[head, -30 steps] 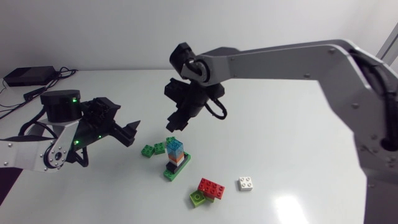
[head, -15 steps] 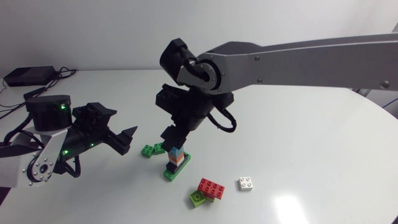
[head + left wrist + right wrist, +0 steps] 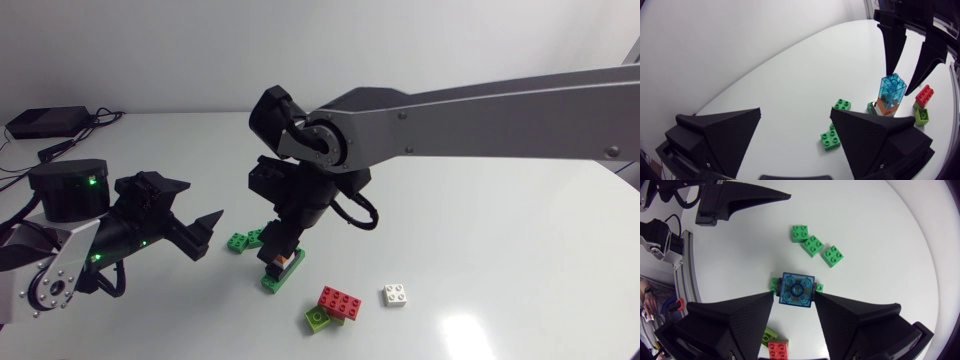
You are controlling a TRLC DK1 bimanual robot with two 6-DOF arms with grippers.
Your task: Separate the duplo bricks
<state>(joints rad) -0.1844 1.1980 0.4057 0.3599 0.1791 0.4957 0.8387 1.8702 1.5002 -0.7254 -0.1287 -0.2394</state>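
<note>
A small stack stands mid-table: a green base brick point(image 3: 283, 274), an orange brick point(image 3: 884, 106) and a clear blue brick point(image 3: 797, 290) on top. My right gripper point(image 3: 277, 243) hangs straight over it, open. One finger is on each side of the blue brick's top, and I see no firm contact. My left gripper point(image 3: 202, 236) is open and holds nothing, a short way to the left of the stack, pointing at it. In the left wrist view the right gripper's fingers point(image 3: 890, 45) straddle the blue brick point(image 3: 891, 90).
Loose green bricks point(image 3: 238, 242) point(image 3: 257, 237) lie between my left gripper and the stack; a third green brick point(image 3: 832, 255) shows in the right wrist view. A red brick point(image 3: 340, 299) on a lime brick point(image 3: 318, 318) and a white brick point(image 3: 396, 295) lie nearer the table's front.
My right gripper has come level toward the table's front, from just beyond the stack to around its blue top brick. My left arm has drifted a little toward the table's front.
</note>
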